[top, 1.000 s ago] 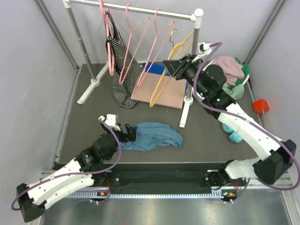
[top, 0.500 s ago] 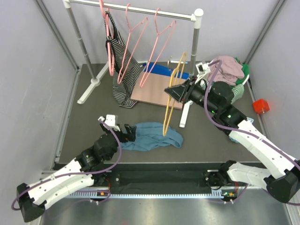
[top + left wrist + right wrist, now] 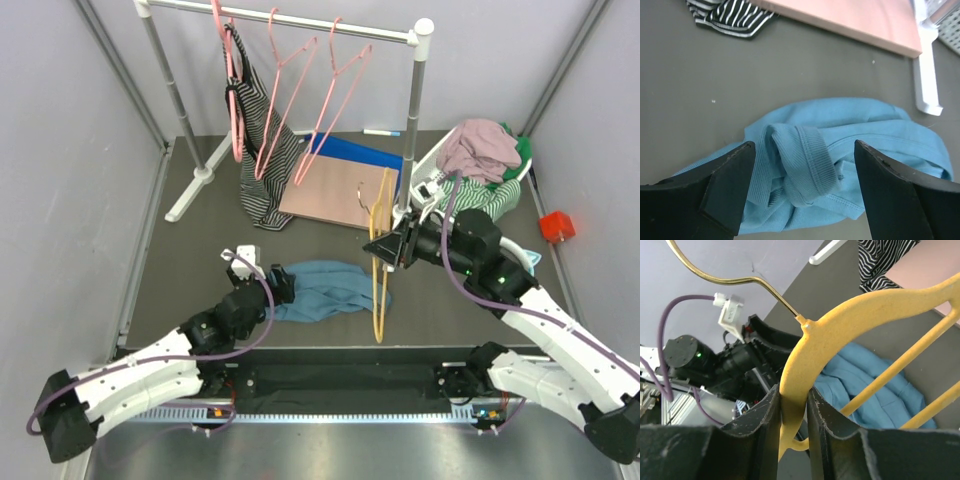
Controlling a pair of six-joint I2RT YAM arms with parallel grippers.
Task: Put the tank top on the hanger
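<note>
The teal-blue tank top (image 3: pixel 325 290) lies crumpled on the dark table near the front middle; it fills the left wrist view (image 3: pixel 840 165). My left gripper (image 3: pixel 280 285) is open at its left end, jaws spread on either side of a folded strap (image 3: pixel 810 160). My right gripper (image 3: pixel 378 247) is shut on the yellow-orange hanger (image 3: pixel 381 255), holding it off the rail, over the right end of the tank top. In the right wrist view the fingers (image 3: pixel 765 420) clamp the hanger's shoulder (image 3: pixel 795 390), its metal hook (image 3: pixel 730 277) pointing up left.
A white clothes rail (image 3: pixel 300 22) at the back holds pink hangers (image 3: pixel 290 90) and a black-and-white striped garment (image 3: pixel 260 150). Its right post (image 3: pixel 412 130) stands just behind the right gripper. A pink board (image 3: pixel 335 195) lies on the table. A clothes pile (image 3: pixel 485 160) sits at back right, a red block (image 3: pixel 557 226) beside it.
My right gripper has carried the yellow hanger down from the rail and toward the front, over the tank top. My left arm has moved slightly down, closer to the tank top.
</note>
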